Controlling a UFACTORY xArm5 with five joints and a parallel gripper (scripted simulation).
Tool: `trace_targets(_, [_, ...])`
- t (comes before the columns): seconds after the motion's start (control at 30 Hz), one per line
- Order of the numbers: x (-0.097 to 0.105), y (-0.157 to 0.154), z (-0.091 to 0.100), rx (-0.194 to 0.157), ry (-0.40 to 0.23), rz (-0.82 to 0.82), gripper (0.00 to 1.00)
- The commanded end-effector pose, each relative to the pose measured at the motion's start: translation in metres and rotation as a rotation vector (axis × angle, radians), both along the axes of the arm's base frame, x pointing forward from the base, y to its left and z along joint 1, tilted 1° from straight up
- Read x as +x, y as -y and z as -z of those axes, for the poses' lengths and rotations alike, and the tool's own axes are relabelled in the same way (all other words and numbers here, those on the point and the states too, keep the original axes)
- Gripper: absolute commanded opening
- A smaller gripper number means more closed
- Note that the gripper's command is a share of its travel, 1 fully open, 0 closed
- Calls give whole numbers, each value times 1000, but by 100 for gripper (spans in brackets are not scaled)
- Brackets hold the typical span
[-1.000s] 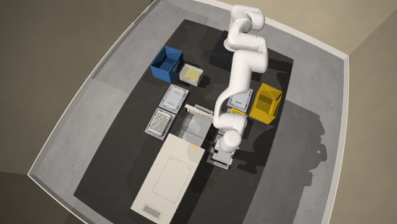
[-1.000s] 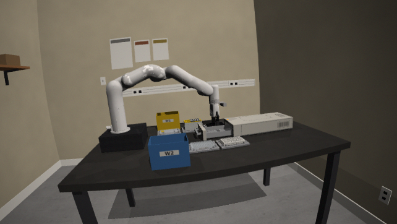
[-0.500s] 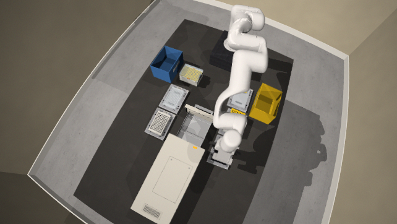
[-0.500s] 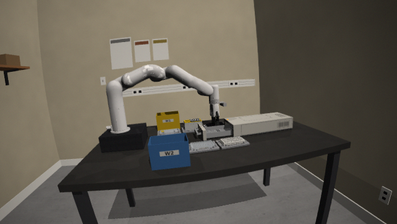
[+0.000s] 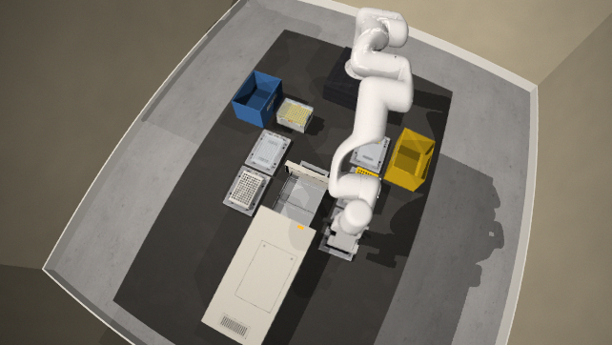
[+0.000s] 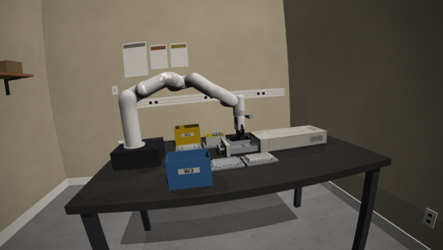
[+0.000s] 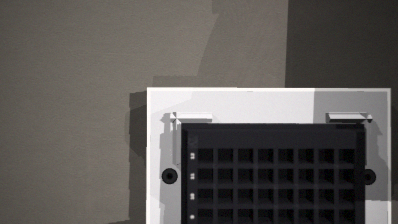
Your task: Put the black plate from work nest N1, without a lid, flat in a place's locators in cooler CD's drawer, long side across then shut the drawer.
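The black plate, an open grid of wells with no lid, lies in its white work nest between the nest's locators. In the wrist view it fills the lower right, and my fingers are out of frame. In the overhead view the arm's wrist covers this nest. My gripper reaches straight down onto the plate and is shut on it; the plate rests in the nest. The beige cooler CD lies beside it with its drawer pulled out and its orange lamp lit.
A blue bin W2 and a yellow tip box stand at the back left. A yellow bin stands at the right. Nests with a clear plate and a white plate lie left of the drawer.
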State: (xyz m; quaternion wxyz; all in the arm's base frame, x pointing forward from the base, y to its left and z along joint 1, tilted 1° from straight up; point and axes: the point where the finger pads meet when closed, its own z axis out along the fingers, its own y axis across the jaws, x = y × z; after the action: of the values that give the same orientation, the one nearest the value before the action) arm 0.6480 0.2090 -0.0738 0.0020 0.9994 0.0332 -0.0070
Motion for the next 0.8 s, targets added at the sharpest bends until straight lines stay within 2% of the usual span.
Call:
trace_targets(0.0, [2,-1,-3,7,4,0,0])
trace_targets(0.77, [2,-1,-8,7,4,0,0])
